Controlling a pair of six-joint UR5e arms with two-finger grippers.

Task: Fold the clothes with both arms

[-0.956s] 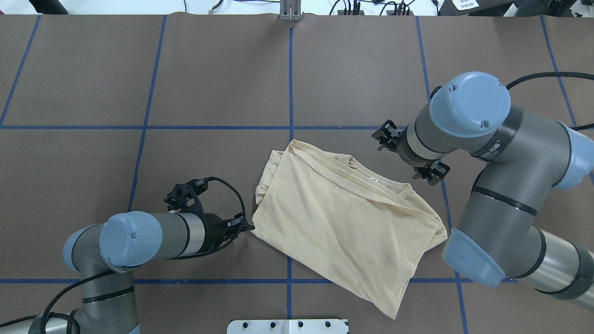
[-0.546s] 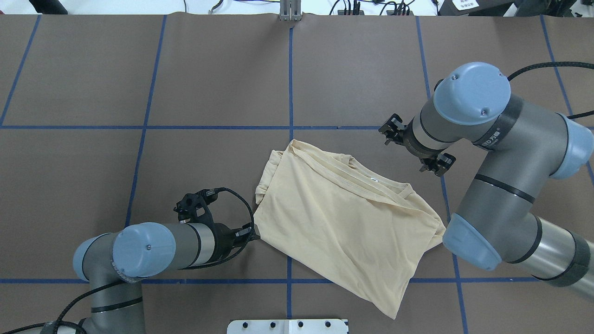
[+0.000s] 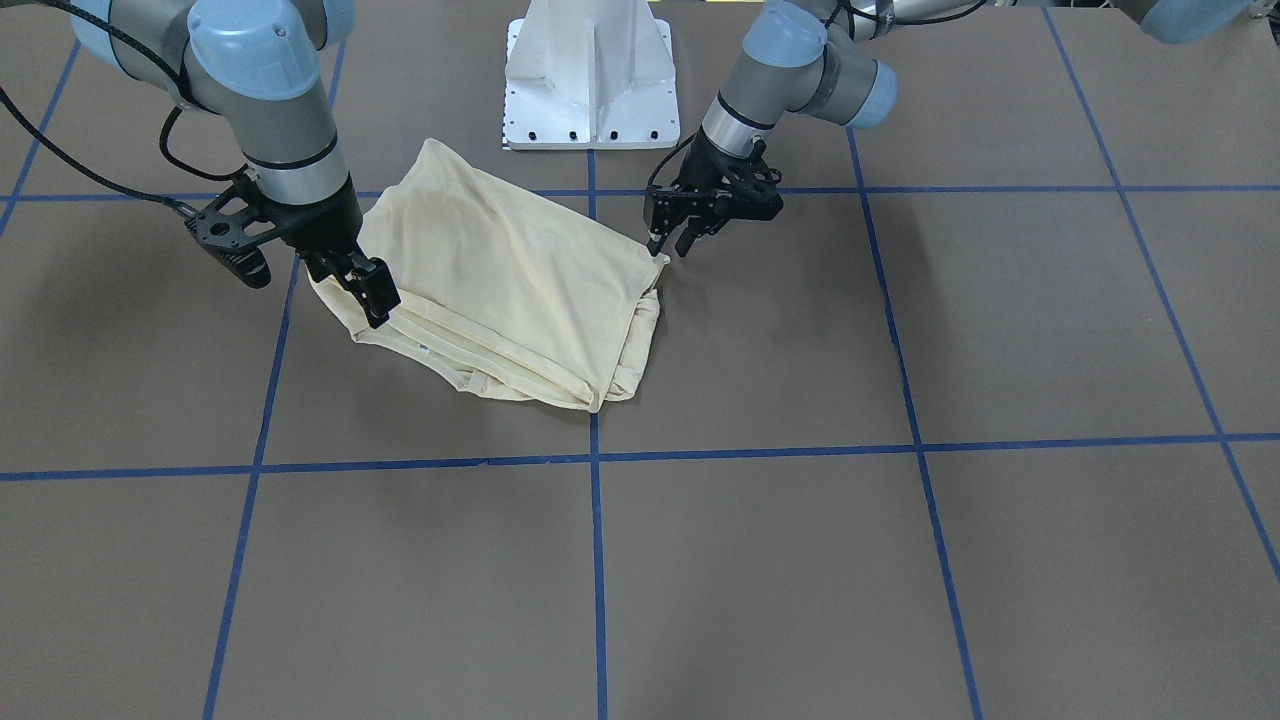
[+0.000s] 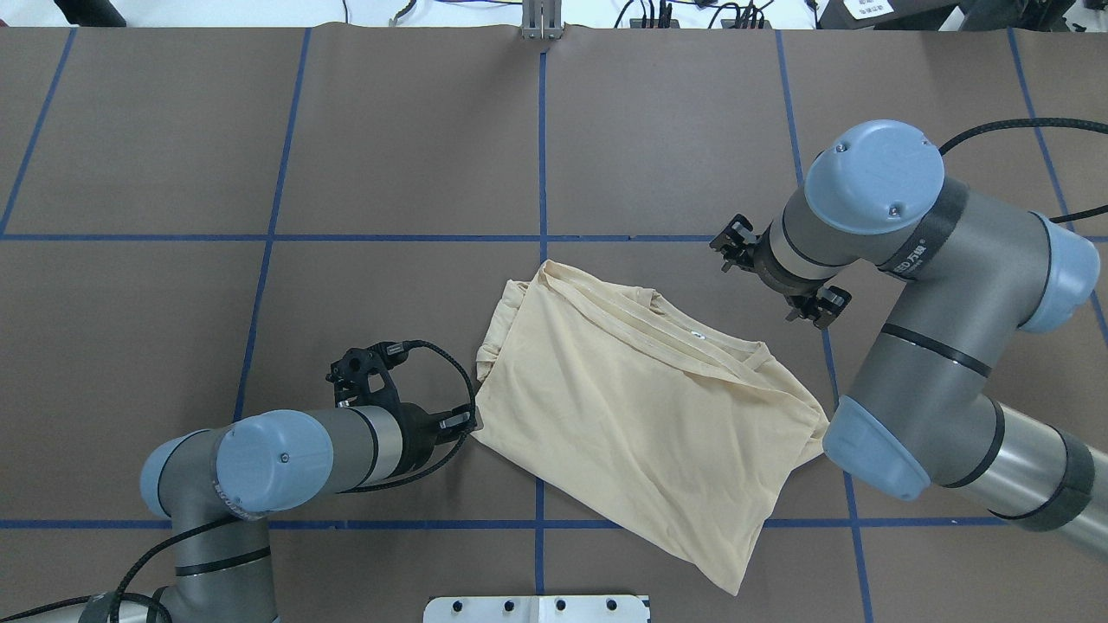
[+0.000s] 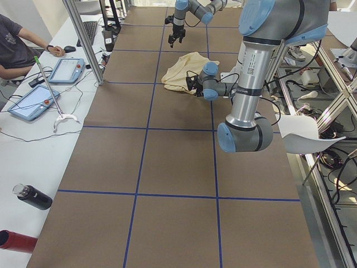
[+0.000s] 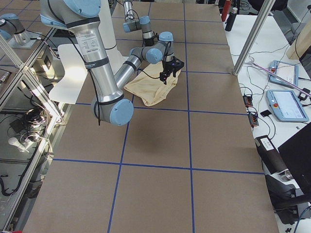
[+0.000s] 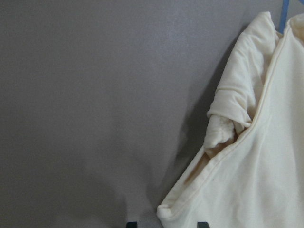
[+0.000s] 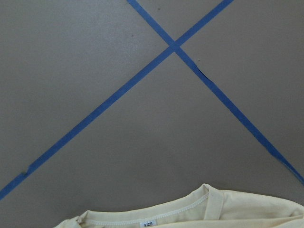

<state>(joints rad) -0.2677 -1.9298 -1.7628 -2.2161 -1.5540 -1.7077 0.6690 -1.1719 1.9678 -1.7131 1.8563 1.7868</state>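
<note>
Clock refs are from the overhead view, with 12 at the far edge.

Table (image 4: 389, 130): brown top with a grid of blue tape lines (image 4: 541, 173).

Right arm (image 4: 935, 372): comes in from 4 o'clock, elbow bent, wrist pointing at the shirt's 2 o'clock side.

Left arm (image 4: 329, 446): comes in from 8 o'clock, lying low, forearm aimed toward 3.

Shirt (image 4: 640, 415): at table centre, a bit toward 5. It lies flat, partly folded and skewed. The collar edge runs along its 1 o'clock side, one corner points to 5 near the base plate (image 4: 537, 608), and fabric is bunched up at its 10 o'clock end.

Left gripper (image 3: 668, 243): at the shirt's 8 o'clock corner. Jaws are apart. In the wrist view both fingertips (image 7: 132, 224) straddle that corner without clamping it.

Right gripper (image 3: 372, 298): tip is at the collar-side edge, at the shirt's 2 o'clock. It shows past the wrist in the overhead view. The jaws are wide apart, and it's held clear above the cloth.

Tag (image 8: 148, 224): white, inside the collar, reads "SIZE".
</note>
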